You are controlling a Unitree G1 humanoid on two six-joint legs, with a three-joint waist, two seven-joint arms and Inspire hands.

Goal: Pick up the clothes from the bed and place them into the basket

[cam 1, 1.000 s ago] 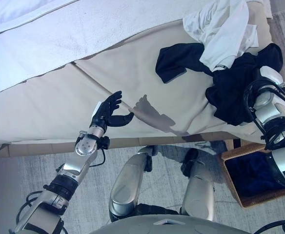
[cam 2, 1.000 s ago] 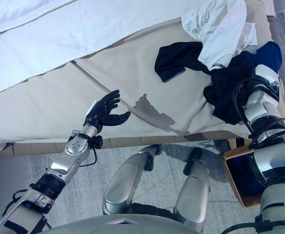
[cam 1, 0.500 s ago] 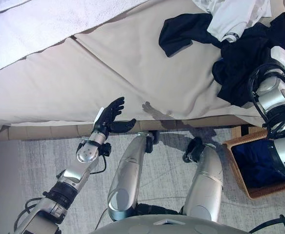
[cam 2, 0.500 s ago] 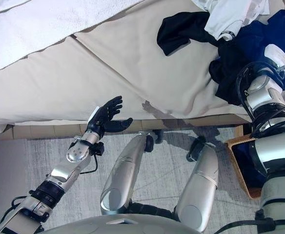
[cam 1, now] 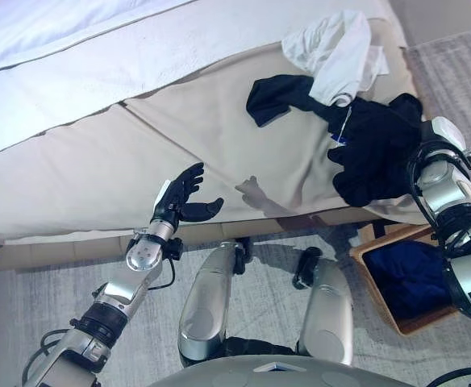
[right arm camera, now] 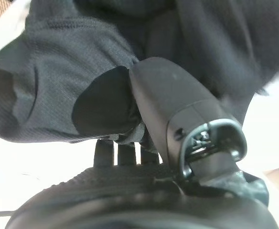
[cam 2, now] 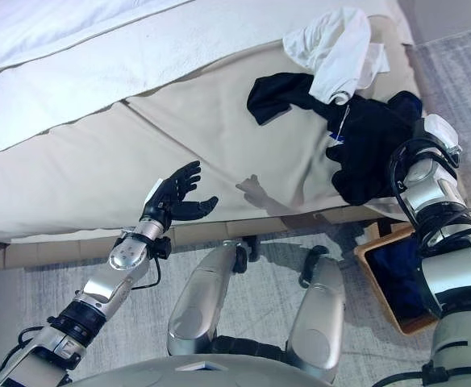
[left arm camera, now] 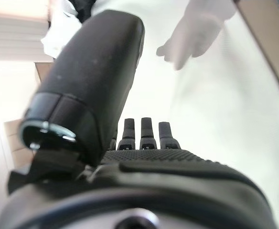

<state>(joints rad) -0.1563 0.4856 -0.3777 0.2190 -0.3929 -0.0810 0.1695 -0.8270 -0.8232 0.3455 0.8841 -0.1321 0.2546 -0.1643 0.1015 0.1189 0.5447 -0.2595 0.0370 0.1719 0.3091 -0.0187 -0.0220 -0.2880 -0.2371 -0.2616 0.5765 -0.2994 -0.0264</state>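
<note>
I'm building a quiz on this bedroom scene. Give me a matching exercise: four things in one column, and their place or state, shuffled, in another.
Things:
1. white garment
2. black clothes
3. basket
4. left hand

Places or states:
A. on the floor beside the bed
B. open, holding nothing
C. near the bed's far corner
D. pinched by the right hand

Pairs: 1-C, 2-D, 3-A, 4-B

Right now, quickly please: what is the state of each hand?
Left hand: open, empty, above the beige bed edge.
Right hand: shut on the dark crumpled garment lying on the bed.
</note>
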